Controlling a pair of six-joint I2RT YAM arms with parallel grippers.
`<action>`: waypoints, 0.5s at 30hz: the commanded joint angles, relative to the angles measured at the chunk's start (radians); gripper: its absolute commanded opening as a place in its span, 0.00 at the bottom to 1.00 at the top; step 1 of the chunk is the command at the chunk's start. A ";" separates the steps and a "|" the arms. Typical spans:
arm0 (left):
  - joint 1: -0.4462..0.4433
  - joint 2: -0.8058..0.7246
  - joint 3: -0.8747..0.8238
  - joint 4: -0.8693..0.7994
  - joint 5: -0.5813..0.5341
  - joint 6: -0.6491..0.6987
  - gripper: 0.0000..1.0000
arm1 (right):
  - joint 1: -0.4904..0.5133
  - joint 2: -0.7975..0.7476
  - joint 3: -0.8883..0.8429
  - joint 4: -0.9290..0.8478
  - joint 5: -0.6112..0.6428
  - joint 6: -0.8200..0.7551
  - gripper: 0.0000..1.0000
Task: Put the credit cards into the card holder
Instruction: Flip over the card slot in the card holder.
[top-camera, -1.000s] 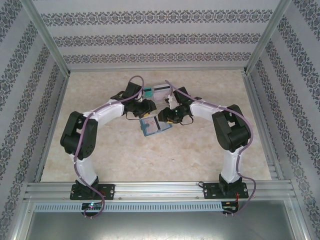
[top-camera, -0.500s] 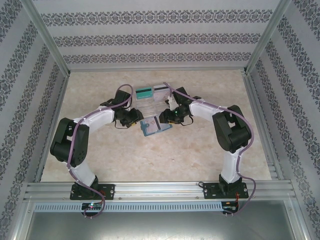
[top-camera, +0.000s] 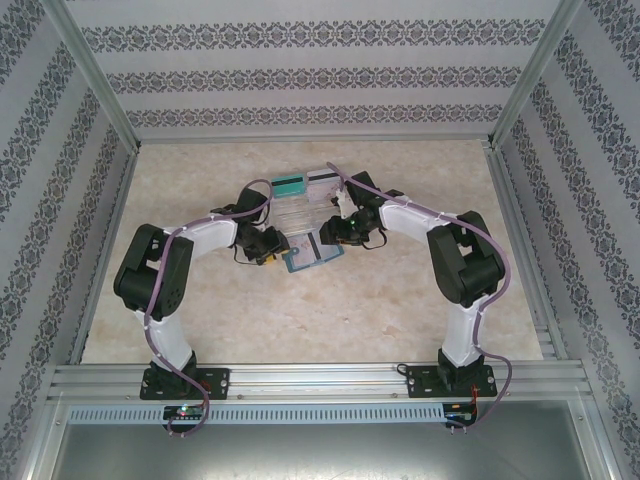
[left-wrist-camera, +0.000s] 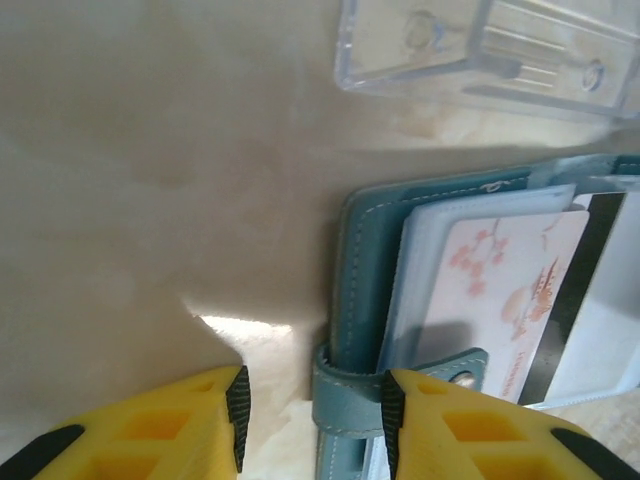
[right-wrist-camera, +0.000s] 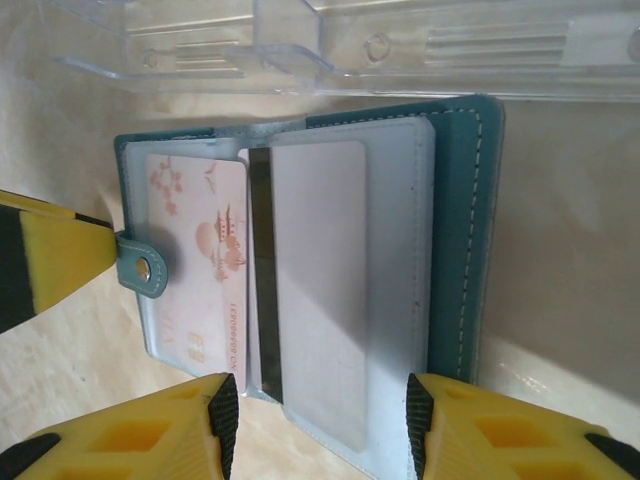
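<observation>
Yellow-fingered left tool (left-wrist-camera: 312, 400), jaws apart, straddles the clasp tab (left-wrist-camera: 345, 392) of the card holder (right-wrist-camera: 465, 240), which lies open mid-desk, toward the far edge. 1 blossom-printed card (right-wrist-camera: 200, 270) sits pocketed, and a pale striped card (right-wrist-camera: 315, 280) lies over the next sleeve. Right tool (right-wrist-camera: 320, 420), jaws apart, brackets that card without clamping it. Likely step: seating this card. The next move probably calls for pinning the cover and pushing the card in.

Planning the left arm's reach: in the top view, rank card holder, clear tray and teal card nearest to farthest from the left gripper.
1. Card holder, right beside the left gripper.
2. Clear tray, just behind.
3. Teal card, farthest back.
</observation>
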 joint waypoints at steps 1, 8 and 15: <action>-0.010 0.020 0.019 0.016 0.013 0.004 0.40 | 0.009 0.020 0.032 -0.040 0.056 -0.027 0.51; -0.019 0.040 0.019 0.035 0.025 -0.003 0.34 | 0.022 0.037 0.040 -0.042 0.040 -0.030 0.51; -0.036 0.054 0.031 0.040 0.029 -0.007 0.31 | 0.040 0.034 0.057 -0.037 0.031 -0.021 0.51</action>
